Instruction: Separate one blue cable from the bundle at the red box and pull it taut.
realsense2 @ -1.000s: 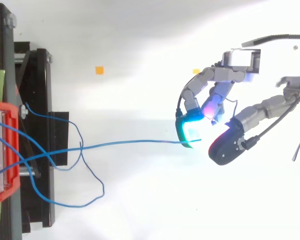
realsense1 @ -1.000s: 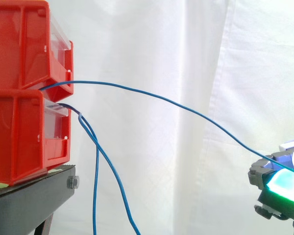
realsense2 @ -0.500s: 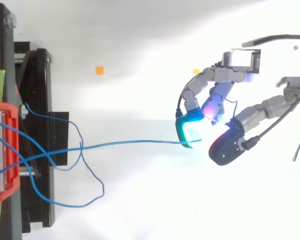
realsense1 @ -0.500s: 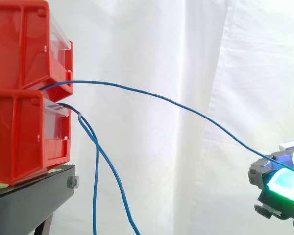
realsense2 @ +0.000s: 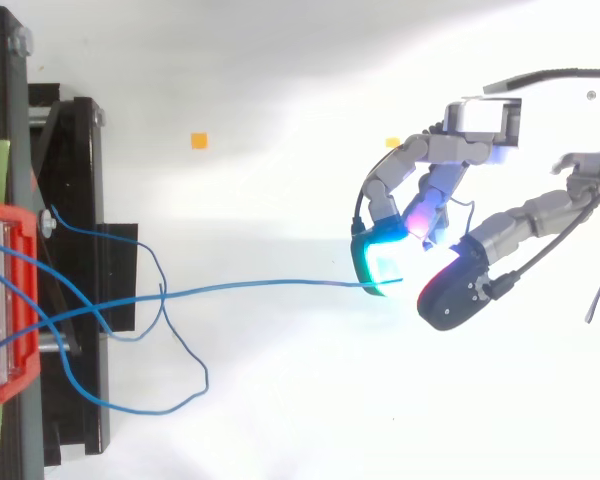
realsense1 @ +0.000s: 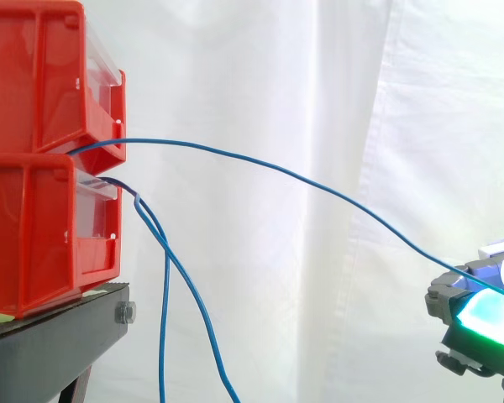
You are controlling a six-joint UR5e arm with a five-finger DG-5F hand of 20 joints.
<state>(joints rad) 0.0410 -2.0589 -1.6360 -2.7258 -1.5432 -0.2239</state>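
Two stacked red bins [realsense1: 42, 159] stand on the black stand [realsense1: 59, 344] at the left. One blue cable [realsense1: 319, 189] leaves the gap between the bins and runs right in a long upward-bowed arc to my hand [realsense1: 479, 319] at the right edge. In the top view the same cable [realsense2: 260, 288] ends at the glowing cyan fingertip [realsense2: 375, 265], with the thumb curled in opposite. My hand [realsense2: 435, 185] is shut on the cable's end. The other blue cables [realsense1: 164, 277] hang down from the lower bin and loop loosely [realsense2: 170, 400] beside the stand.
A white curtain [realsense1: 319, 84] forms the backdrop. Two small orange markers [realsense2: 198, 140] [realsense2: 391, 143] lie on the white floor. The black stand's frame [realsense2: 75, 200] reaches out past the bins at the left.
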